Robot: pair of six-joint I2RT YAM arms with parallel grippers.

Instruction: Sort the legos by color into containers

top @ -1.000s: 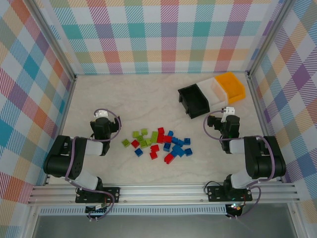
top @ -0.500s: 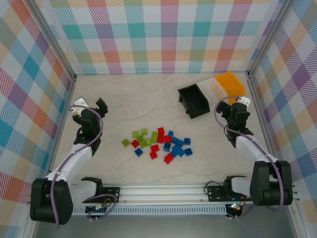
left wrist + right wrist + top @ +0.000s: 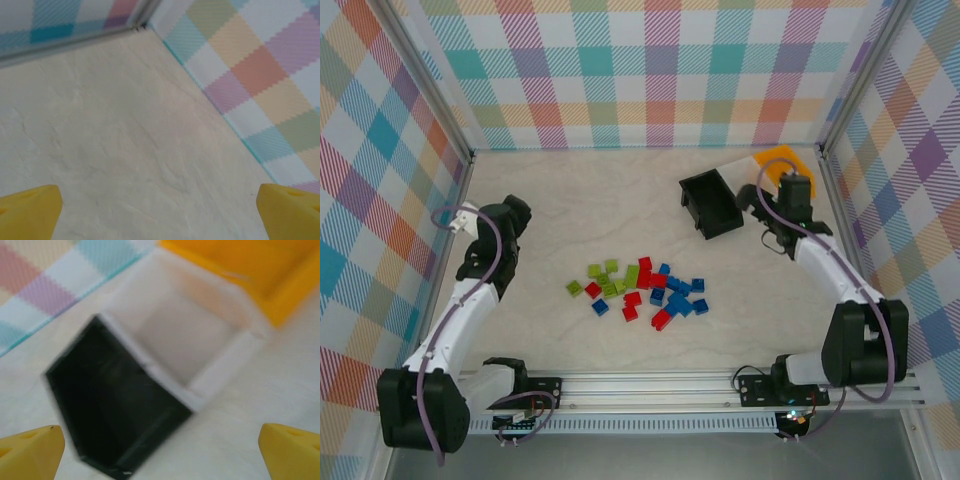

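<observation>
Within the last second both arms have unfolded from beside the bricks (image 3: 640, 290) and swung outward. The left fingers (image 3: 30, 212) now hang over bare table (image 3: 600, 200) by the checked left wall (image 3: 380, 200), while the right fingers (image 3: 30, 450) look down on the row of bins. Both pairs are spread wide and carry nothing. Sorting has therefore not begun, and I judge this a starting pose rather than a delivery. The black bin (image 3: 110, 405) lies between the right fingers, the white bin (image 3: 185, 335) just beyond it and the orange bin (image 3: 280, 270) farthest out. The black and white ones look empty, though that view is blurred. The bricks sit in one loose cluster on the table, well apart from both pairs of fingers, back toward the arm bases and between the two arms. Counting from above gives three bins and roughly eight green, seven red and nine or ten blue bricks. Several touch or overlap, so these numbers are approximate.
</observation>
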